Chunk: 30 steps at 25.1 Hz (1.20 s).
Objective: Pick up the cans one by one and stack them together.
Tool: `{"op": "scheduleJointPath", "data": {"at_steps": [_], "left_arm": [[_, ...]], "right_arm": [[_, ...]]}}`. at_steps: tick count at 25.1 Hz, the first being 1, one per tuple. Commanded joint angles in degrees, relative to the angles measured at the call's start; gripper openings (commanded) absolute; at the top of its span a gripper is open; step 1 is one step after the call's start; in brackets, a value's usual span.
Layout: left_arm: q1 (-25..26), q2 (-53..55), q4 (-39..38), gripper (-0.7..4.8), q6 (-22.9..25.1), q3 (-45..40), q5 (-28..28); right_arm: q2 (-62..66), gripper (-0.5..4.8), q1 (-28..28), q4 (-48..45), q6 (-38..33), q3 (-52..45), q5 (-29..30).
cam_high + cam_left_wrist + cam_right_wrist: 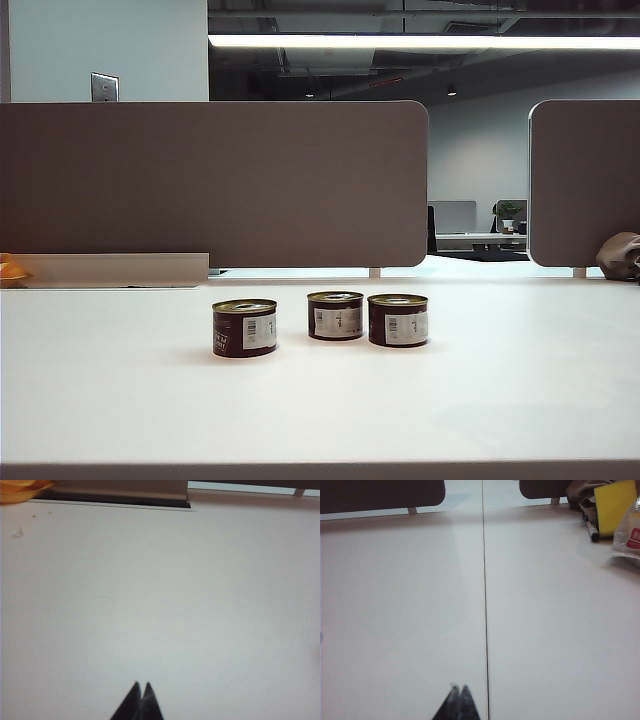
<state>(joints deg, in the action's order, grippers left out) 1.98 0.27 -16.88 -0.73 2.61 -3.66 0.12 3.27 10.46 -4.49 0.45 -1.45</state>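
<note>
I see three cans standing separately in a row on the table. My left gripper and right gripper hover over bare tabletop, fingers pressed together, empty.

The three cans have gold-coloured metal lids with a soft sheen, and dark maroon paper-looking labels, each with a matt white patch. They stand on a white surface, smooth and faintly glossy, with a thin dark seam seen from the right wrist. The left hand and the right hand each end in dull black tips, pressed together. The partition panels behind look matt grey-brown, cloth-like.
</note>
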Motion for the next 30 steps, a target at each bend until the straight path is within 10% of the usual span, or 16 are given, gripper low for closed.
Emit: {"op": "scheduleJointPath", "data": {"at_steps": [1,8,13,21,25,30], "left_arm": [[0.1,0.0,0.2,-0.06,0.1,0.0,-0.1],[0.1,0.0,0.3,-0.05,-1.6,0.0,-0.2],[0.1,0.0,0.7,-0.05,-16.3,2.9,-0.4],[0.1,0.0,10.2,0.01,-16.2,11.4,-4.1],[0.1,0.0,14.6,0.87,-16.2,14.9,-5.6],[0.1,0.3,13.1,0.83,-14.0,17.7,-7.9]], "right_arm": [[0.0,0.04,0.1,-0.2,-0.2,-0.4,0.2],[0.0,0.04,0.1,-0.2,-2.5,-0.3,1.4],[0.0,0.05,0.1,-4.6,-17.7,1.0,9.9],[0.0,0.05,0.1,-4.2,-18.8,11.2,10.6],[0.0,1.84,0.1,-4.8,-19.5,17.1,13.3],[0.9,0.09,0.1,-4.9,-17.7,19.6,21.5]]}}
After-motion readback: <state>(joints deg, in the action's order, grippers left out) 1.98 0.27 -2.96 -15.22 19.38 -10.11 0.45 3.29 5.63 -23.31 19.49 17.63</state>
